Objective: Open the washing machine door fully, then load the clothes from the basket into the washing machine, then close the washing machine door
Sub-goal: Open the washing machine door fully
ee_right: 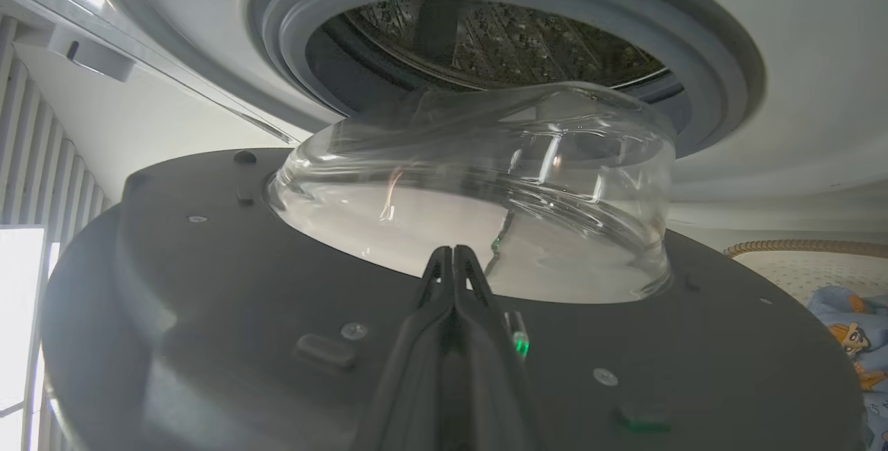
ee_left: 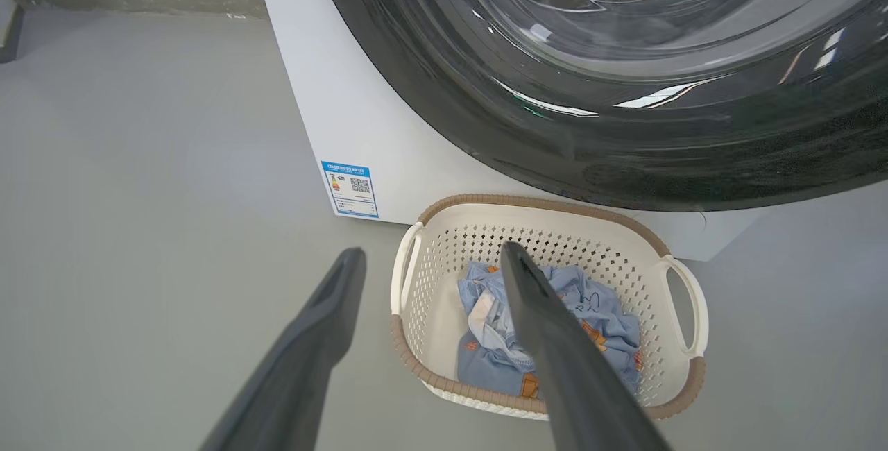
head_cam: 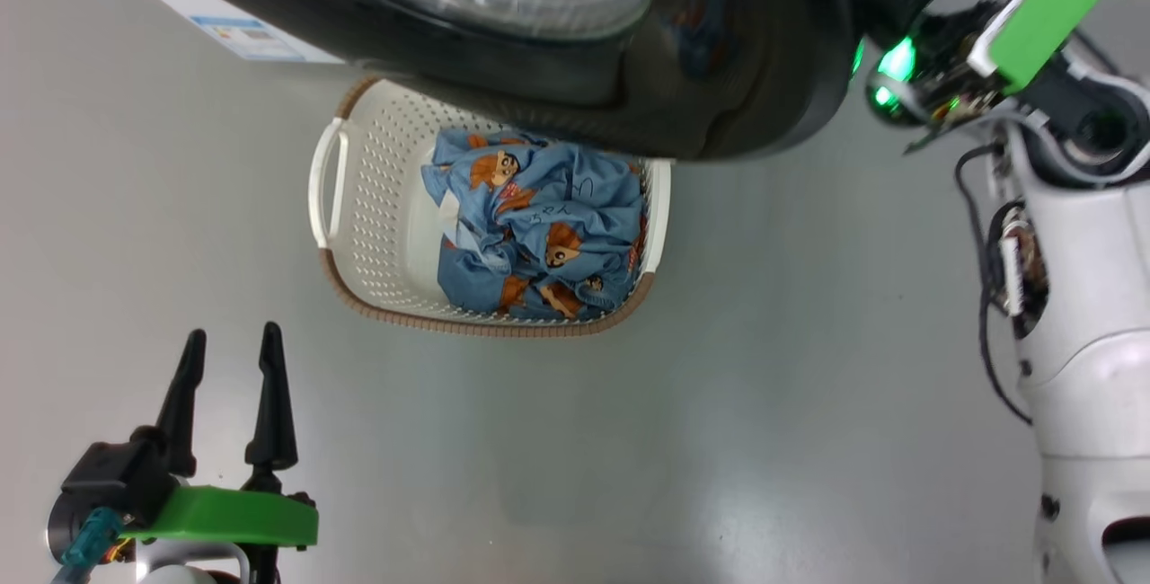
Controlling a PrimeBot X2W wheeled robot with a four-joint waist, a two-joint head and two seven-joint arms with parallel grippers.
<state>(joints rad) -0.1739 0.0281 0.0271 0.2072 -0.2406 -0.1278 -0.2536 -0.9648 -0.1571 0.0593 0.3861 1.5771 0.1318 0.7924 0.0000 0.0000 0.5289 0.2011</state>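
The washing machine door [head_cam: 737, 72], a large round glossy black disc with a bulging clear glass bowl [ee_right: 485, 180] at its centre, stands swung away from the big white front-loading washing machine [ee_left: 361, 111]. Behind it the opening shows the grey rubber ring [ee_right: 721, 69] and the perforated steel drum [ee_right: 499, 41]. In the head view the door hangs over the far edge of the small cream perforated plastic basket [head_cam: 377, 162], which has a brown rim and white side handles. The basket sits on the grey floor [head_cam: 719, 431] just before the machine's front, near the corner with the small blue label [ee_left: 350, 189]. Inside it lie the clothes [head_cam: 539, 234], crumpled light blue fabric printed with orange-brown cartoon figures. They are heaped toward the end on the robot's right, and the other end is bare. The left gripper [head_cam: 232, 337] hangs above the floor beside the basket, its fingers spread wide and empty. The right gripper [ee_right: 452, 251] is pressed fully closed on nothing, its tips at the door's dark inner face beside the bowl.
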